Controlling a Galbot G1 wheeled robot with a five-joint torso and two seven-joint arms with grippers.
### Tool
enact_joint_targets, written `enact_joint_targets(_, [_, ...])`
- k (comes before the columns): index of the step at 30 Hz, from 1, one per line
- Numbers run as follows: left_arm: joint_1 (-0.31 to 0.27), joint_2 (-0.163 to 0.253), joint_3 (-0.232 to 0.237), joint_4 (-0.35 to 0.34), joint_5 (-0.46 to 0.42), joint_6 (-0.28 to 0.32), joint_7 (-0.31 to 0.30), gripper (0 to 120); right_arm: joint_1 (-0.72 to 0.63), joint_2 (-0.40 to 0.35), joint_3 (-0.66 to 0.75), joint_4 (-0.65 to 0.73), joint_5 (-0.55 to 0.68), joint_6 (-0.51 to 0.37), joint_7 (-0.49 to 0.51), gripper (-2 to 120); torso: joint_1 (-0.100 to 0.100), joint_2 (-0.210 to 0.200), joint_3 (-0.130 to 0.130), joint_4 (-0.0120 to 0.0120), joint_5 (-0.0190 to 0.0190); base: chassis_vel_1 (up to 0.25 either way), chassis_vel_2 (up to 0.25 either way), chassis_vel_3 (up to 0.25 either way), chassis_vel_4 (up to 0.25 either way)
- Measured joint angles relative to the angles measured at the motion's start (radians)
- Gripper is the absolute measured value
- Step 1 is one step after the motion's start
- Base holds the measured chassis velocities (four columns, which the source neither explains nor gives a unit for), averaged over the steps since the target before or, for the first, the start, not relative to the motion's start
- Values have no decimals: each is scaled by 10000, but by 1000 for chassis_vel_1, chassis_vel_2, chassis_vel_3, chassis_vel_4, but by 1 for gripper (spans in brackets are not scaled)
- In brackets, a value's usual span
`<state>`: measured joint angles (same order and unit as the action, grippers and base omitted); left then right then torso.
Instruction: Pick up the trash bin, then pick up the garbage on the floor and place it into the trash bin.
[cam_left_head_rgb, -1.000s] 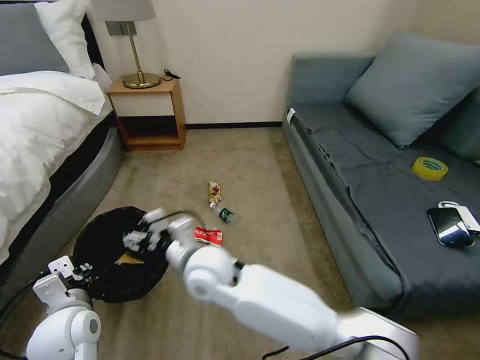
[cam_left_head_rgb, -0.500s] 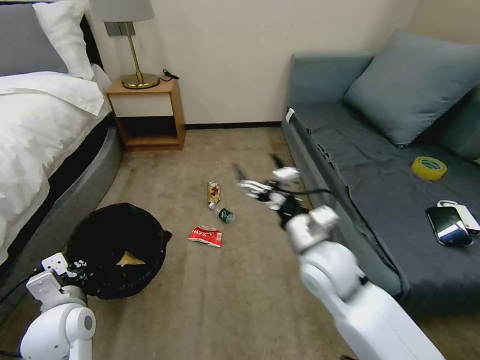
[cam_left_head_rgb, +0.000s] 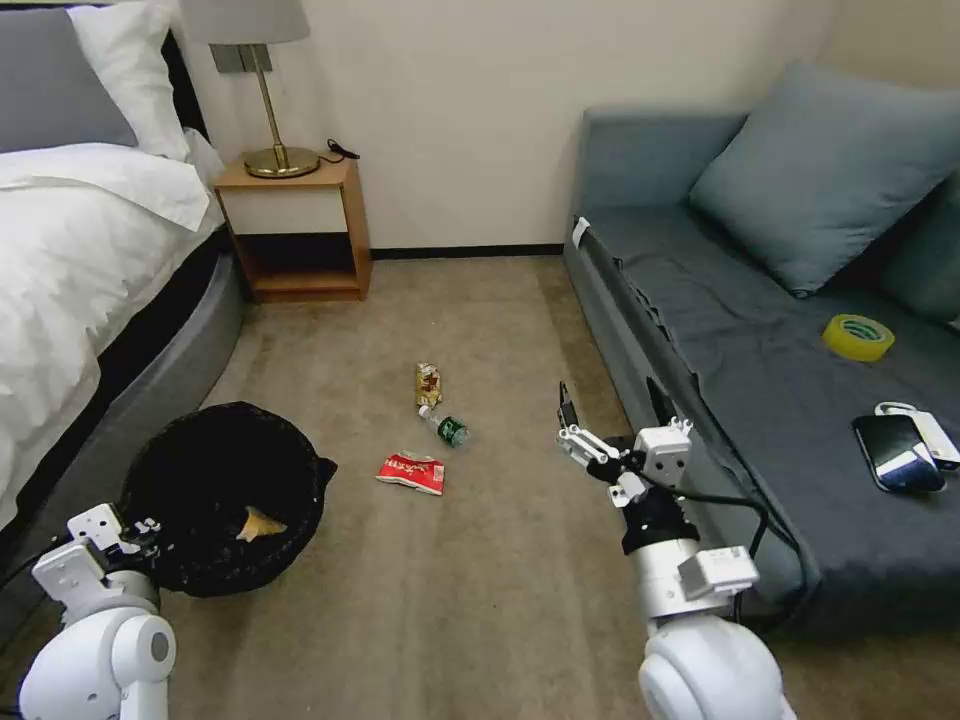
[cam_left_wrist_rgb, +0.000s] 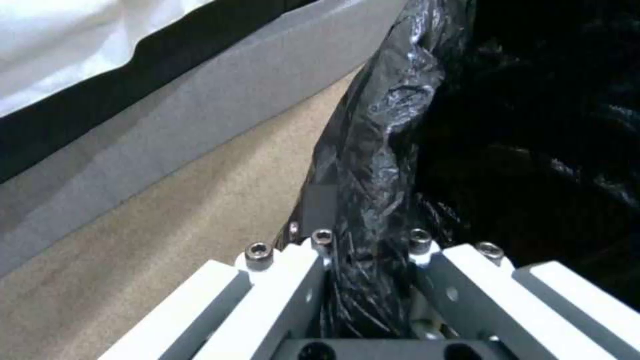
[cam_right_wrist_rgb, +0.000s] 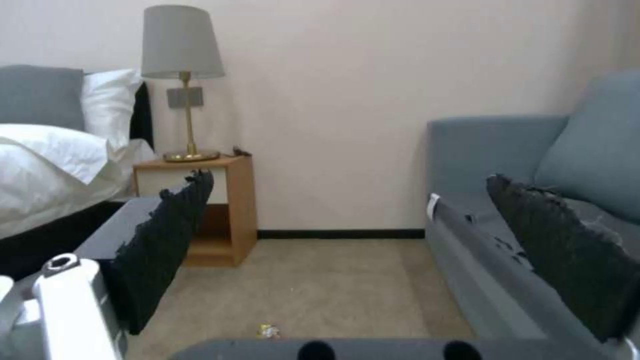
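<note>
The small round trash bin (cam_left_head_rgb: 225, 495), lined with a crinkled black plastic bag folded over its rim, sits at the near left beside the bed's grey base (cam_left_head_rgb: 130, 420), with a crumpled brown paper (cam_left_head_rgb: 258, 522) lying inside it. The left wrist view gives what the head view cannot: the left gripper (cam_left_wrist_rgb: 367, 280) has its jaws clamped on the glossy bagged rim (cam_left_wrist_rgb: 373, 165), the white fingers (cam_left_wrist_rgb: 280, 295) pressing the plastic from both sides. In the head view the left gripper (cam_left_head_rgb: 140, 527) is just a small white shape at the bin's near-left edge.

On the beige carpet to the right of the bin lie a flat red snack packet (cam_left_head_rgb: 411, 472), a small clear bottle with a green label (cam_left_head_rgb: 447, 428) and, just beyond it, a yellow-red wrapper (cam_left_head_rgb: 428, 383); the bottle and wrapper are nearly touching, the packet a little apart.

The right gripper (cam_left_head_rgb: 572, 428) hangs above the carpet next to the grey-blue sofa (cam_left_head_rgb: 700, 330), well apart from the litter. Its wrist view shows the two dark rough pads (cam_right_wrist_rgb: 167, 235) standing wide apart with nothing between them, facing the far wall, the wooden nightstand (cam_right_wrist_rgb: 227, 210) and the brass lamp (cam_right_wrist_rgb: 183, 75).
</note>
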<state>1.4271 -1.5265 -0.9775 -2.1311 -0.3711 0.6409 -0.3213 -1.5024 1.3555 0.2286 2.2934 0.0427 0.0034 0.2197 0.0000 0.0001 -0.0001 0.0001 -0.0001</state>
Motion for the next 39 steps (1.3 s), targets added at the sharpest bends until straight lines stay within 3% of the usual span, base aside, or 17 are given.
enact_joint_targets(10, [-33, 67, -72, 31, -79, 6, -5, 3, 164, -10, -59, -176, 53, 26, -36, 100, 0, 0, -1, 0, 0, -43, 47, 50, -54])
enact_joint_targets(39, [-47, 1, -397, -150, -250, 40, -42, 3, 739, -293, -312, -517, 605, -554, -128, 100, 0, 0, 1, -2, 1, -174, 171, 172, -174])
